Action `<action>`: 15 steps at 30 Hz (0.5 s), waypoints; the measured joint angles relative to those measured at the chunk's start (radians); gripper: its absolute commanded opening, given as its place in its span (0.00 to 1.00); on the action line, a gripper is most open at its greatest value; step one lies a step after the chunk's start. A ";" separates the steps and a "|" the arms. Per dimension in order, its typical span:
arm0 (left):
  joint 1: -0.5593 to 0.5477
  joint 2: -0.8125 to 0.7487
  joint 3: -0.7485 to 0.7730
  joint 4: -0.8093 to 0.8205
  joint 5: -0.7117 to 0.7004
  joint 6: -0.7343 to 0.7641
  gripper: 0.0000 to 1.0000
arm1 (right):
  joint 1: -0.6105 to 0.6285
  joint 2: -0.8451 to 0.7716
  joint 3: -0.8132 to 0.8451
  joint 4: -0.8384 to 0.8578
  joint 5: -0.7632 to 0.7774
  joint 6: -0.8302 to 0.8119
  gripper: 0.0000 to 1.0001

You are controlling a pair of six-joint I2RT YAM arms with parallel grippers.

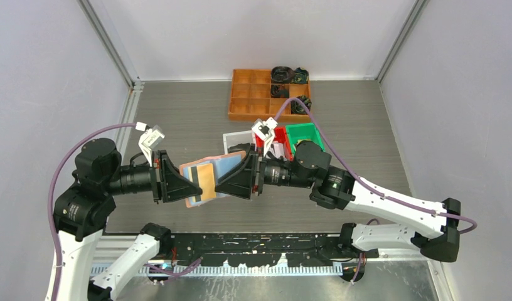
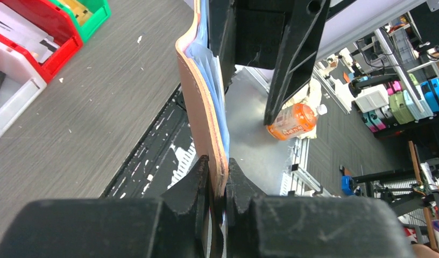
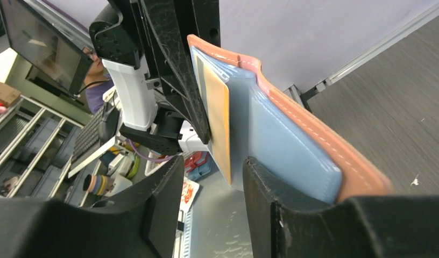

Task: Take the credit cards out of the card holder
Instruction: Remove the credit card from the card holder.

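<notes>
**Operator:** Status of the left gripper?

**Technician:** Jaws clamped on one edge of the card holder, which is held clear of the table between both arms.

**Operator:** Right gripper?

**Technician:** Jaws about half open, one on either side of the gold card that protrudes from a blue pocket. A gap is visible, so the card is not clamped.

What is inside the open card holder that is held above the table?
The card holder shows pale blue clear pockets and one gold-orange card in a pocket. Whether more cards sit behind it is hidden by the plastic.
</notes>
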 measured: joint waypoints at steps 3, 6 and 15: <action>0.000 0.001 -0.006 0.005 0.010 -0.016 0.00 | -0.007 0.027 0.002 0.010 -0.038 0.010 0.49; 0.000 0.001 -0.010 0.005 0.016 -0.025 0.00 | -0.018 0.039 0.002 0.021 -0.066 0.023 0.48; 0.000 0.002 -0.019 0.020 0.037 -0.027 0.00 | -0.055 0.078 0.040 0.069 -0.120 0.052 0.37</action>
